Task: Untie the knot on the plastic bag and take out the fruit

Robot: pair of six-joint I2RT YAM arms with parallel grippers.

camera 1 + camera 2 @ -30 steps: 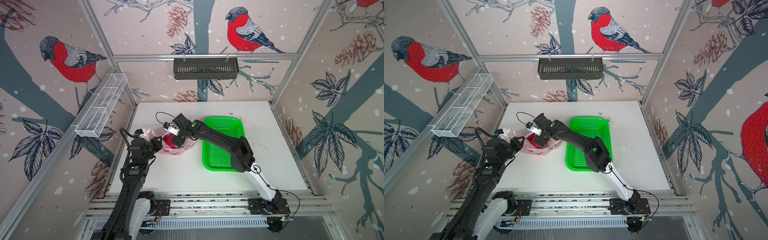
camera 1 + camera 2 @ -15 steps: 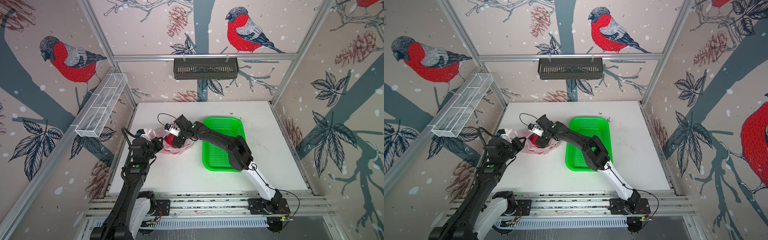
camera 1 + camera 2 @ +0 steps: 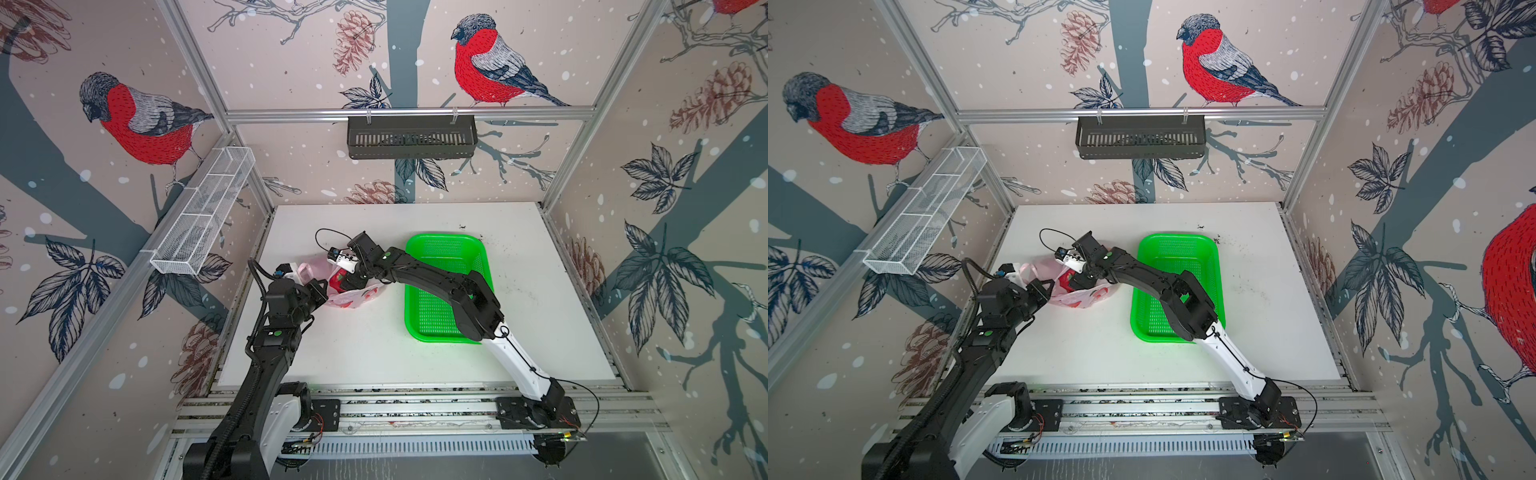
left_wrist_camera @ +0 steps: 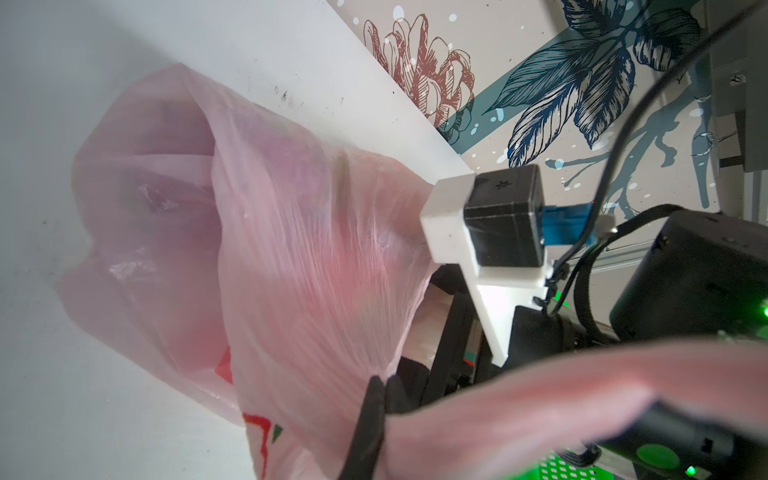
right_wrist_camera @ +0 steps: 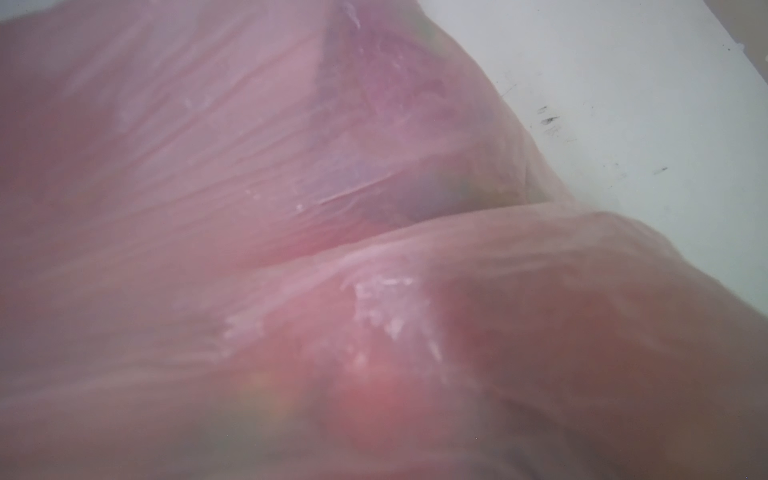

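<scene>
The left hand (image 3: 319, 290) is clamped on a gathered fold of the plastic bag (image 3: 353, 300). In the left wrist view the thin film draws into taut pleats at its black finger (image 4: 368, 415). The right hand (image 3: 353, 279) reaches into the bag's mouth from 3 o'clock, but film hides its tips, so I cannot tell whether it is open or closed. A glossy red fruit (image 3: 338, 279) shows inside the mouth, just beside that hand. The bag, translucent pale pink with red prints, lies crumpled on the white bench (image 3: 374, 353) at 9 o'clock of a bright green perforated basket (image 3: 444, 240)
</scene>
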